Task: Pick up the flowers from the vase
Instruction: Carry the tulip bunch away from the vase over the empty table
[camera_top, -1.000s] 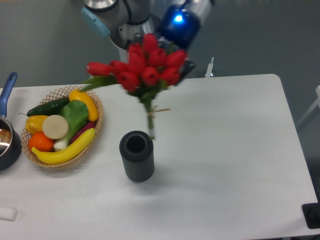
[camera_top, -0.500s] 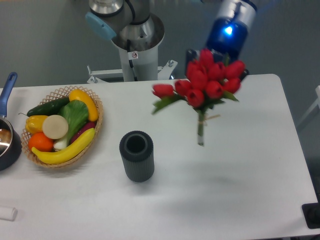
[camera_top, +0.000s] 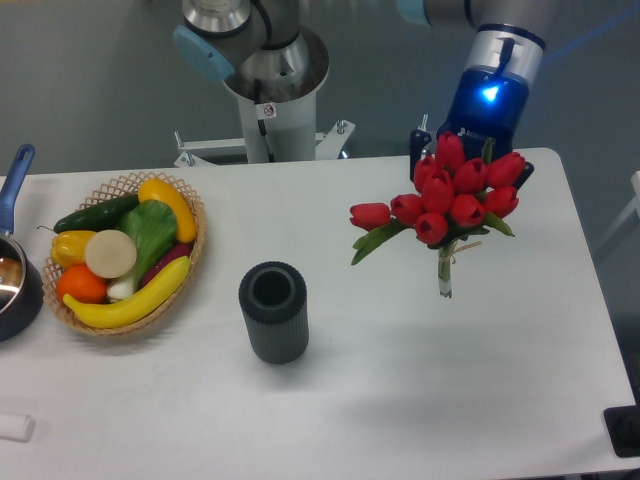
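I have carried the flowers (camera_top: 448, 196) farther to the right since a moment ago. My hand (camera_top: 470, 160) reaches down behind the red buds and is closed on the bunch, stems hanging above the bench (camera_top: 400, 380). The vase (camera_top: 273, 311) stands well apart, left of them, its mouth bare.

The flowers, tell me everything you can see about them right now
The flowers are a tied bunch of red tulip buds with green leaves and short green stems. One bud juts out to the left. They hang upright over the table's right half, clear of the vase, stems pointing down. The gripper behind them is mostly hidden.
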